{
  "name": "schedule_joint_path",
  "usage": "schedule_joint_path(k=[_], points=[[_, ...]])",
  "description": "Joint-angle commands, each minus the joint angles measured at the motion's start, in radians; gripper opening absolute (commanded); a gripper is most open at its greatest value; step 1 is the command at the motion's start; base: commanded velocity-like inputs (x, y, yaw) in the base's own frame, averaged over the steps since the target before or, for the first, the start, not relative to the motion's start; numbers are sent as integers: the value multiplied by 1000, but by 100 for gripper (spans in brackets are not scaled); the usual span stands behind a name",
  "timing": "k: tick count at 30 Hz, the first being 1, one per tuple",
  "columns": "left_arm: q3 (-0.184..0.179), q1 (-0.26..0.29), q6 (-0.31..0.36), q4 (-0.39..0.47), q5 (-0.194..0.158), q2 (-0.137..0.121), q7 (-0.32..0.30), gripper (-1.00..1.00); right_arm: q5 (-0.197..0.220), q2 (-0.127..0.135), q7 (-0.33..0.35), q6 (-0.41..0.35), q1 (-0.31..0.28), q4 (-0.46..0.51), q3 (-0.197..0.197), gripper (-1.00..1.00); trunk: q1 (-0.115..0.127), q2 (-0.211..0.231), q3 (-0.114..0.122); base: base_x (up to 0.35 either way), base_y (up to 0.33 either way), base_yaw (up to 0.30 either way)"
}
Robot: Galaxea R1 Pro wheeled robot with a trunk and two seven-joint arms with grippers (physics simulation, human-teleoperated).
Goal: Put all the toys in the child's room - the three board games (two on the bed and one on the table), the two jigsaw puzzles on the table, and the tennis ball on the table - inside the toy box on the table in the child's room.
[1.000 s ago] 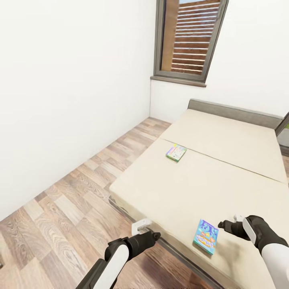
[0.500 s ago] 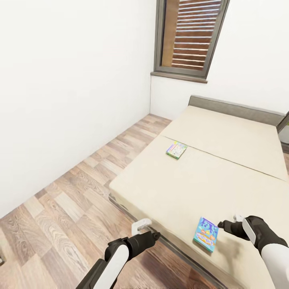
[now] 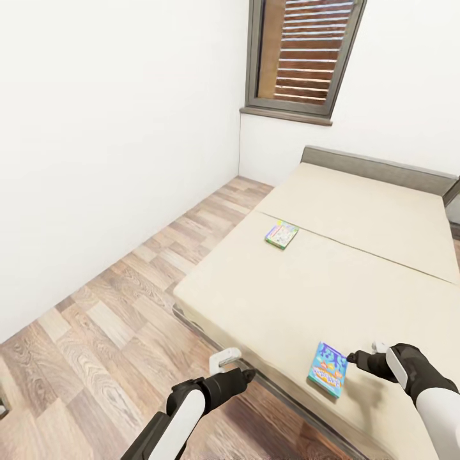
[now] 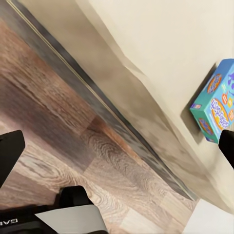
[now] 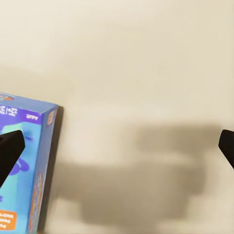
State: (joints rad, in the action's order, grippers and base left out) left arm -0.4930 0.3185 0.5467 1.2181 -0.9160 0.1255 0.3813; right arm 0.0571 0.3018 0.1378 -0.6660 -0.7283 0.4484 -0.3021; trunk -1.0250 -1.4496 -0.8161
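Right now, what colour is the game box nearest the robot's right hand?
Blue, with orange and purple print on top; the blue game box shows best in the left wrist view.

You won't get much to read here. The blue game box [image 3: 328, 368] near the bed's [image 3: 358, 268] front edge has print, and it says "Balderdash". The print on the small green box [image 3: 281, 234] near the bed's left edge is too blurry to make out.

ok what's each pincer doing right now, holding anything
Left pincer: open, empty, over the wood-plank floor by the bed edge.
Right pincer: open, empty, beside the small blue board game box on the beige bed.
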Motion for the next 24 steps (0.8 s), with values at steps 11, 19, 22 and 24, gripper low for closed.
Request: schedule_joint_path(k=[11,19,22,24], points=[[-1,1,1,1,-11,0,10,100,9,0,0,-4,0,1,-3,100,0,0,-19,0,0,0],[-1,1,1,1,-11,0,10,100,11,0,0,14,1,2,-4,100,0,0,-32,0,0,0],[-1,1,1,1,-11,0,10,100,11,0,0,18,1,2,-4,100,0,0,-36,0,0,0],[-1,1,1,1,-11,0,10,100,11,0,0,23,1,4,-5,100,0,0,-38,0,0,0]])
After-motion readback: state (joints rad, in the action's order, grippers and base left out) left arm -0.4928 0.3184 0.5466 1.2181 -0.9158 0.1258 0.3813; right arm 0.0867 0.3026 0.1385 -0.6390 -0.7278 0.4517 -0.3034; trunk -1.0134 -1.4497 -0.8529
